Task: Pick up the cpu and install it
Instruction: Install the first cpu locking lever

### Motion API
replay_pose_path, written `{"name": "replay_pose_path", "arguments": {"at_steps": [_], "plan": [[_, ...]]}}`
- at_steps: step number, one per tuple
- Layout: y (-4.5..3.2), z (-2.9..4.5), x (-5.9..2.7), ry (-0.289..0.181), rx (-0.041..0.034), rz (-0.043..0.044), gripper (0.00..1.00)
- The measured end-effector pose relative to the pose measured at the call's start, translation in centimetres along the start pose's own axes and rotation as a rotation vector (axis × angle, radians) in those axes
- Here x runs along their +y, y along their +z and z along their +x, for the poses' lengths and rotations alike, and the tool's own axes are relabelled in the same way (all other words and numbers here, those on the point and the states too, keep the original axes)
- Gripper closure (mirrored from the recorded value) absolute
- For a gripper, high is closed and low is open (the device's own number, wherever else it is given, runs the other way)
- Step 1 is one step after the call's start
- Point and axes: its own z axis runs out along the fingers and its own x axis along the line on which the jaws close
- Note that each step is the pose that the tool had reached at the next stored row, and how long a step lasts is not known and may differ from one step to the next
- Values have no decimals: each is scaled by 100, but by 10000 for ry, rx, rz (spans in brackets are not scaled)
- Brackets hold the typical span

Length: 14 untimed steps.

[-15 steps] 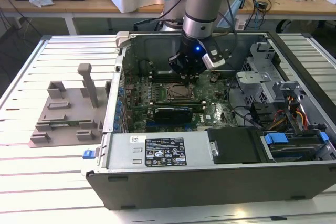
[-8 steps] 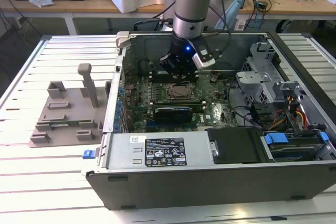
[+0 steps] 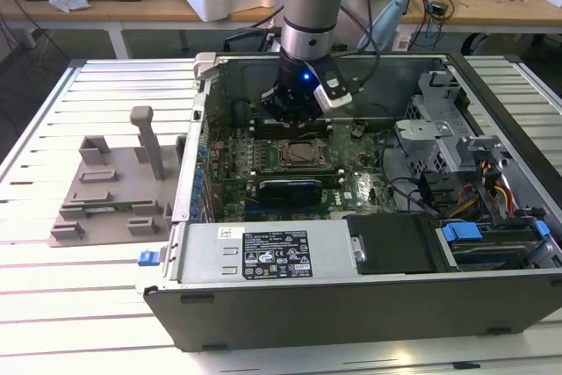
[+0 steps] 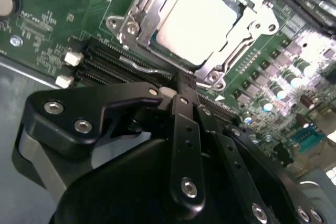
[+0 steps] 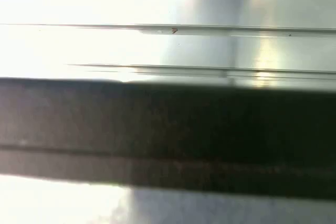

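Hanging inside the open computer case (image 3: 369, 305), the gripper (image 4: 185, 85) sat just above the far edge of the socket frame (image 4: 131, 24). Its fingers (image 4: 185, 124) were pressed together and held nothing. The cpu (image 4: 197, 22) lay flat in the socket frame on the green motherboard (image 4: 47, 14). A grey fixture plate (image 3: 110, 204) rested on the table (image 3: 79, 305), left of the case in the exterior view.

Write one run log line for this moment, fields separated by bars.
gripper: over motherboard, fingers together | cpu: seated in socket frame | held: nothing seen
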Motion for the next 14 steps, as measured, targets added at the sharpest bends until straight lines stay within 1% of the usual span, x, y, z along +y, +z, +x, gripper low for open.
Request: {"name": "replay_pose_path", "arguments": {"at_steps": [4,6,9,10,12,14], "plan": [[2,-3,47,2,-1,-1,89],[0,-27,46,1,2,-3,89],[-18,-23,48,2,-5,-3,89],[-44,-20,49,0,-14,-3,89],[-138,-14,54,-2,-22,-4,89],[-193,-9,56,1,-26,-2,89]]}}
